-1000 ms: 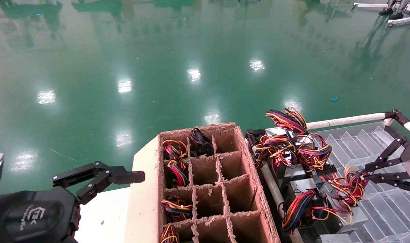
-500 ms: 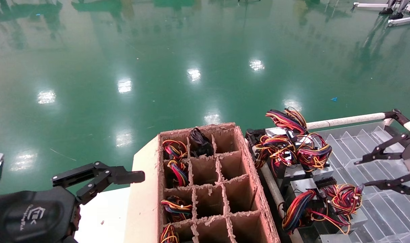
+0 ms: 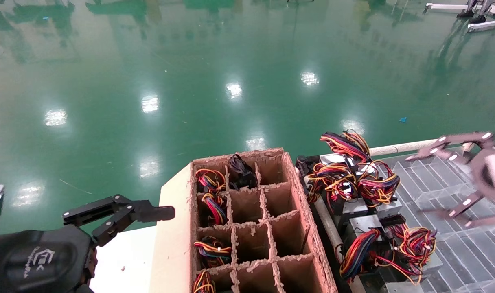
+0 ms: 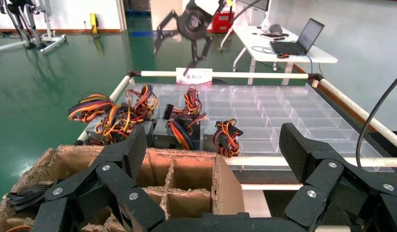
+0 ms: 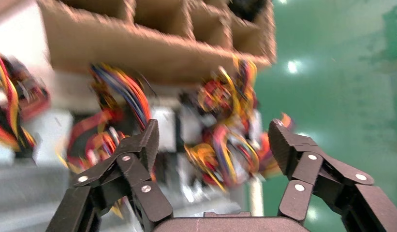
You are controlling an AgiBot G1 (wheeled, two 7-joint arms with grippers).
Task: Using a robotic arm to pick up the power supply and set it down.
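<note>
Several silver-grey power supplies (image 3: 367, 223) with red, yellow and black wire bundles lie along the left side of a clear compartment tray (image 3: 467, 252). The nearest unit's bundle (image 3: 414, 243) rests loose on the power supplies. My right gripper (image 3: 418, 184) hangs open above and to the right of it, touching nothing. In the right wrist view this gripper (image 5: 214, 140) has empty jaws over the supplies (image 5: 225, 150). My left gripper (image 3: 158, 213) is parked low at the left, beside the cardboard box. The left wrist view shows it (image 4: 213, 150) open and empty.
A brown cardboard divider box (image 3: 308, 228) stands in the middle, with wire bundles in some of its left cells. A white rail (image 3: 406, 145) edges the far side of the tray. The box stands on a white table (image 3: 125, 252). Green floor lies beyond.
The right gripper opened, let go of the wire bundle and rose up and back. The bundle dropped onto the power supplies. The left arm has not moved.
</note>
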